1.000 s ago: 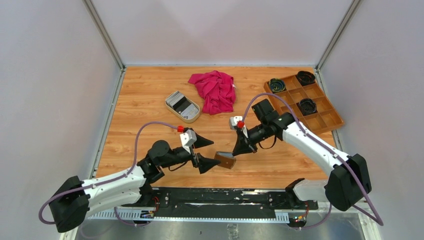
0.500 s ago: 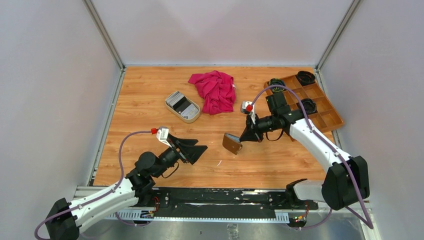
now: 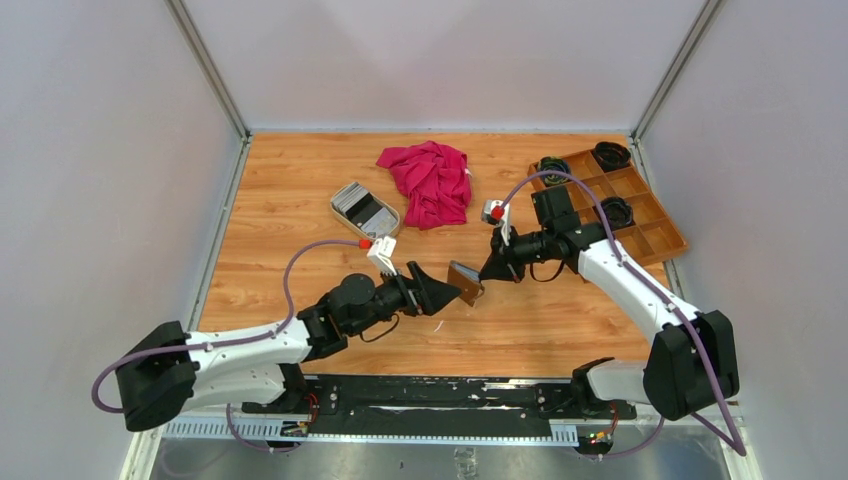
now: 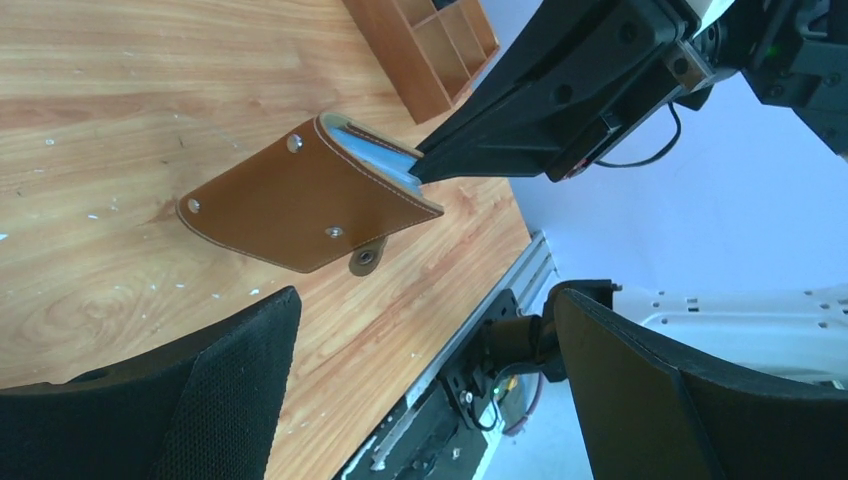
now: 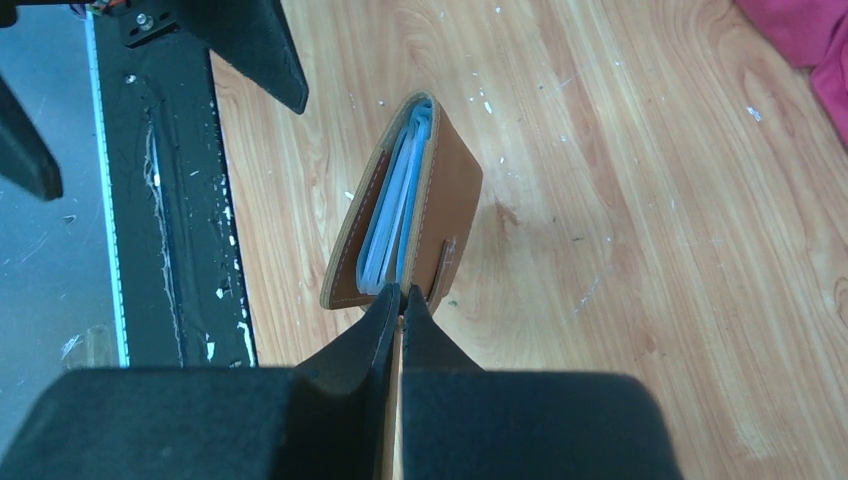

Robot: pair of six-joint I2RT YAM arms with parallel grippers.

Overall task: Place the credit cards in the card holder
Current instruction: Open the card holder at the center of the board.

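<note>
One card holder [image 3: 462, 283], two hands.
Your right hand [image 3: 485, 276] pinches the holder's edge above the desk [image 3: 300, 180]; your left hand [image 3: 447, 291] gapes wide just beside it. The credit cards [image 3: 362, 207] lie stacked in one dish [image 3: 336, 209], count unclear.

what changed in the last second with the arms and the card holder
The right gripper, shut on the card holder, carried it farther from the near edge. The left gripper drew back, then reached in again, fingers open near the holder. The credit cards, dish, cloth and tray stayed put.
</note>
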